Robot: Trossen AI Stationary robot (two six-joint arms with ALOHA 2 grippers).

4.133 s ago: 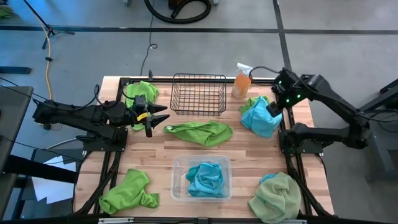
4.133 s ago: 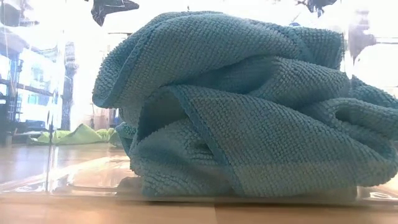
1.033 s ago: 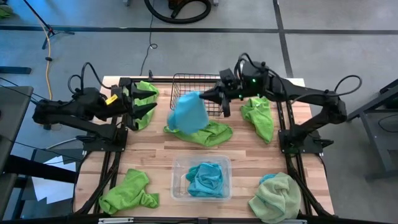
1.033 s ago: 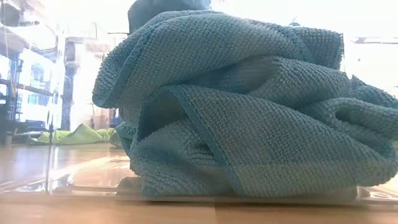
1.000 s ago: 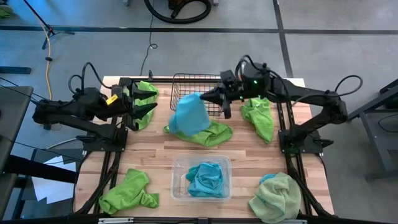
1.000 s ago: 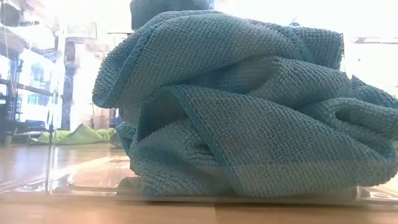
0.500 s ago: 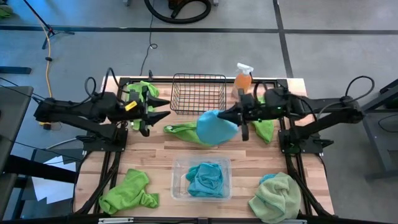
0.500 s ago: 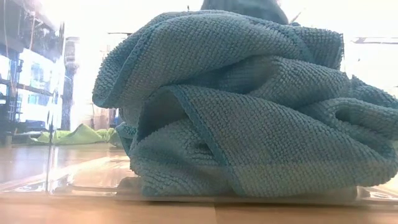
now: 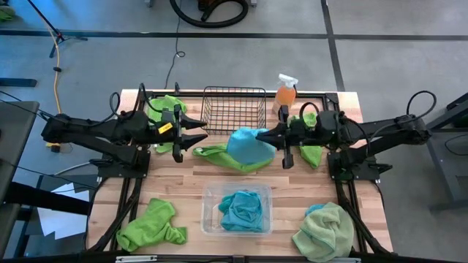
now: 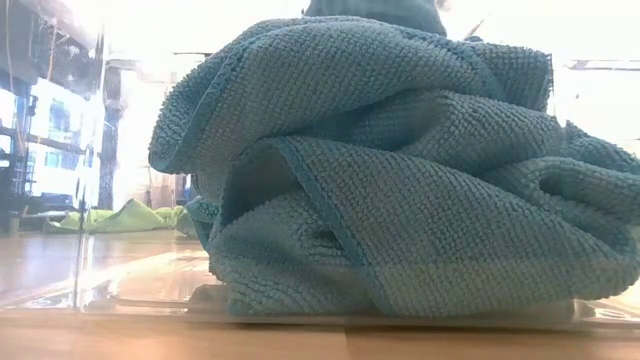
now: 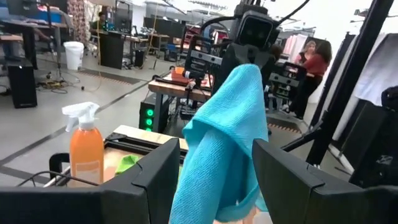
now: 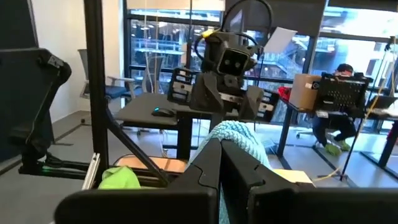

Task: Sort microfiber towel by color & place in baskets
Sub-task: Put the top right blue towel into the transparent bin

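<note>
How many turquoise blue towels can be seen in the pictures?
2. One blue towel hangs from the right gripper above the table's middle; the other blue towel lies in the clear tub. More may be hidden underneath.

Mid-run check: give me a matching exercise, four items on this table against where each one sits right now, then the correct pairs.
Items:
1. Turquoise blue microfiber towel hanging in the air
2. Black wire-mesh rectangular basket
3. Clear plastic rectangular tub
4. Large pale sage green towel

Places or states:
A. Near edge, centre, with a turquoise towel inside
B. Near right corner of the table
C. Far edge, centre, nothing seen inside
D. Gripped by the shut right tool, facing the open left tool

Pairs: 1-D, 2-C, 3-A, 4-B
</note>
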